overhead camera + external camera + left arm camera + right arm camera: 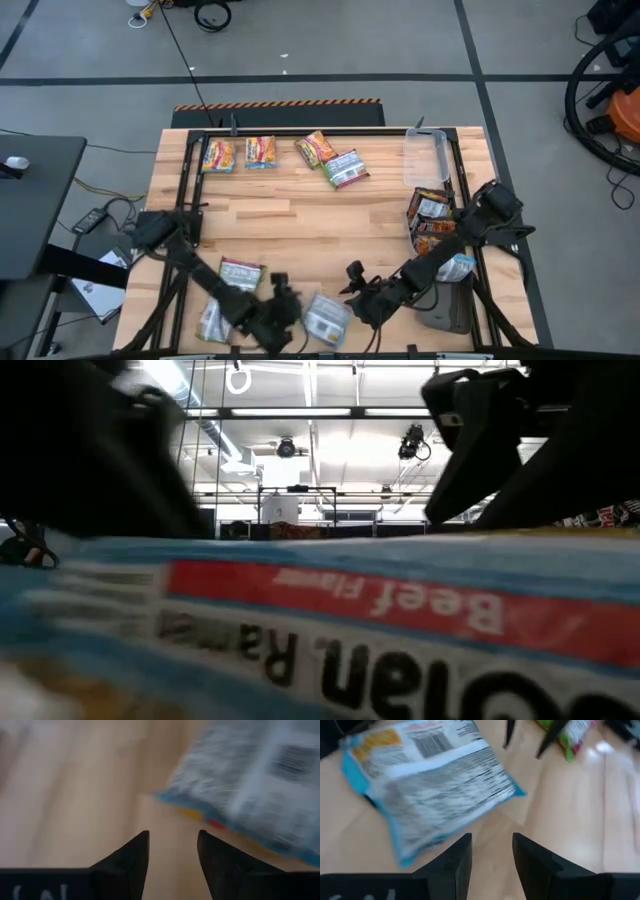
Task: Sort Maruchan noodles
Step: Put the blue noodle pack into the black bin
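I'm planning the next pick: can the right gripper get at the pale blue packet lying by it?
Probably yes. The right gripper is open and empty just short of the pale blue packet, with bare table between. The left gripper flanks its other side.

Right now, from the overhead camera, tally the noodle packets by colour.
Orange-yellow packets: 3
Silver-green packets: 3
Dark brown-red packets: 3
Pale blue packets: 2
Total: 11 in view

A noodle packet [326, 318] lies on the table [300, 215] between both arms.
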Controlling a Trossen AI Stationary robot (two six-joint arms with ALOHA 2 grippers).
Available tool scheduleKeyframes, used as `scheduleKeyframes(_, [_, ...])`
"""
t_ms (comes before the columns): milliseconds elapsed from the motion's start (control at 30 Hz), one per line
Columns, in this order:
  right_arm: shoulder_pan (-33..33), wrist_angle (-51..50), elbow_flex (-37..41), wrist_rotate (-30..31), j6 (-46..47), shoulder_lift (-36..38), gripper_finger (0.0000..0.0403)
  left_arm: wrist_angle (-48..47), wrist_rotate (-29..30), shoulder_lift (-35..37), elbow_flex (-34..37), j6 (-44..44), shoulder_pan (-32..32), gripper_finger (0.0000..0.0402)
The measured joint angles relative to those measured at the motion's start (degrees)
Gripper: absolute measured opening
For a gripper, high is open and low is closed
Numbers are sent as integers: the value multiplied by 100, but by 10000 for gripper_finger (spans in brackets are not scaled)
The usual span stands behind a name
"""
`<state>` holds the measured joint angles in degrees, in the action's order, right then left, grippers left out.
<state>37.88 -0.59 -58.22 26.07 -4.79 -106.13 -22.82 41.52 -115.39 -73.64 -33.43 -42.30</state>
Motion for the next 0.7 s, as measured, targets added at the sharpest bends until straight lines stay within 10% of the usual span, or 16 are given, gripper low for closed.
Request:
scheduleKeyframes(233, [557, -292, 0, -30, 329, 221, 148, -129, -956, 352, 1, 131, 548, 171])
scheduleKeyframes(700, [950, 1532, -2, 8, -1349, -791, 229, 1442, -337, -282, -5, 180, 211, 171])
